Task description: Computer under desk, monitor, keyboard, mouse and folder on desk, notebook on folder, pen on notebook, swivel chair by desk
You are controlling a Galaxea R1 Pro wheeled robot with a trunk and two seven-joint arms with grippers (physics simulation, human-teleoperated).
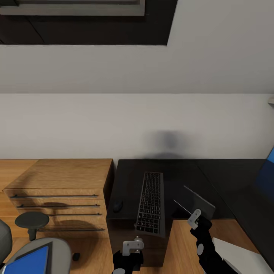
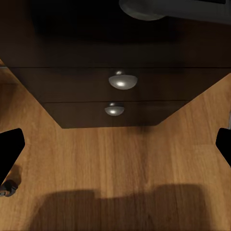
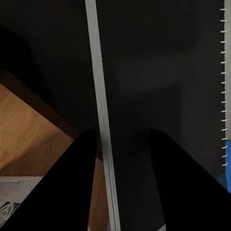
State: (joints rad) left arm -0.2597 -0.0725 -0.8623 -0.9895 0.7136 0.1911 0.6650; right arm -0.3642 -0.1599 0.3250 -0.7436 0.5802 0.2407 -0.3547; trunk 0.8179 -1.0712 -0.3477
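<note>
Walls of plain white fill the upper head view, above a wood floor (image 1: 186, 243). No writing is readable anywhere. Glossy black, the desk (image 1: 182, 171) stands against the wall; beside its left end is a light-wood cabinet (image 1: 61, 186) with dark handles. Lengthwise near the desk's left front edge lies the keyboard (image 1: 151, 203), its near end overhanging the edge, with a small dark mouse (image 1: 117, 206) just left of it. At lower left, the swivel chair (image 1: 36, 247) carries the blue folder (image 1: 28, 262).

Right gripper (image 1: 198, 217) grips a thin silver-edged dark panel (image 3: 103, 120) between its fingers (image 3: 72, 187), over the desk's front edge. Left gripper (image 1: 133, 246) hangs spread wide and empty before the desk's drawers, facing two round silver knobs (image 2: 122, 80).
</note>
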